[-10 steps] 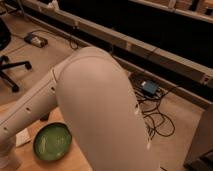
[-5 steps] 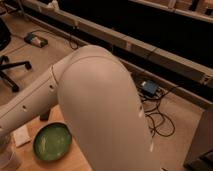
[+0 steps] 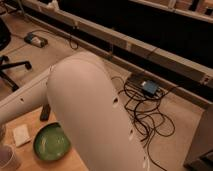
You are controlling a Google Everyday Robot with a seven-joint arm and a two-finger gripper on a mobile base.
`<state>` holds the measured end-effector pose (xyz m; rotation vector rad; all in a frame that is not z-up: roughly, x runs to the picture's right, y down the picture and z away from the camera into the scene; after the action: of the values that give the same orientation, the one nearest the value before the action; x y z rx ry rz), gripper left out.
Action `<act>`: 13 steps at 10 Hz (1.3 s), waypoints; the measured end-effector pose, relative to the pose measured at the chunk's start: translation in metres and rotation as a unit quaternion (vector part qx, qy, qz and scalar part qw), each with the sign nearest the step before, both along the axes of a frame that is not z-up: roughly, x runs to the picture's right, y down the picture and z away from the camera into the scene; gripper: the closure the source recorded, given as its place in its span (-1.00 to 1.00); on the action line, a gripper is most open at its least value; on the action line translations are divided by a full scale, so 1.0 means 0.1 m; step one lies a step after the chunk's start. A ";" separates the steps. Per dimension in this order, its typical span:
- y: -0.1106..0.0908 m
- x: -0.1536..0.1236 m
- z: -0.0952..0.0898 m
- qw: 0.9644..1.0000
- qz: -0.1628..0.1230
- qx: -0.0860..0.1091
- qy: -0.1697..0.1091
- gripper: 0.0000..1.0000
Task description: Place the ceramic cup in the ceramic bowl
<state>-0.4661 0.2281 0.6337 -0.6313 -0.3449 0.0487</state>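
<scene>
The ceramic bowl [image 3: 51, 143], shallow, glossy green with a paler centre, sits on the wooden table [image 3: 75, 163] at the lower left. The ceramic cup [image 3: 7, 158], plain white, stands at the bottom left corner, left of the bowl and apart from it; the frame edge cuts it off. My large white arm [image 3: 95, 115] fills the middle of the view and its forearm runs out past the left edge. The gripper is out of view.
A flat white square packet [image 3: 21, 135] lies between cup and bowl. A dark object [image 3: 45, 112] lies on the table just behind the bowl. On the floor are an office chair [image 3: 9, 60], tangled cables [image 3: 145, 107], a blue box [image 3: 149, 87] and a long dark shelf base [image 3: 150, 35].
The elbow has shifted slightly left. Bowl and cup have not moved.
</scene>
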 end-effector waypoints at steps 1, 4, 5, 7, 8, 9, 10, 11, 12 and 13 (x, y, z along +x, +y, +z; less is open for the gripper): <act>0.04 0.00 0.04 1.000 -0.005 -0.011 -0.004 -0.60; 0.07 0.04 0.04 1.000 -0.011 -0.025 -0.010 -0.60; 0.07 0.05 0.01 1.000 -0.011 -0.025 -0.011 -0.60; 0.11 0.05 -0.03 0.999 -0.015 -0.028 -0.011 -0.60; 0.14 0.06 -0.01 0.999 -0.017 -0.030 -0.009 -0.60; 0.17 0.06 0.01 0.999 -0.019 -0.032 -0.008 -0.60; 0.21 0.05 0.06 0.999 -0.020 -0.034 -0.006 -0.60; 0.28 0.03 0.14 0.999 -0.025 -0.039 -0.004 -0.60; 0.35 -0.01 0.20 0.999 -0.030 -0.043 -0.003 -0.60; 0.43 -0.05 0.29 0.998 -0.038 -0.047 -0.001 -0.60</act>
<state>-0.4716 0.2711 0.6626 -0.7375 -0.3215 -0.0082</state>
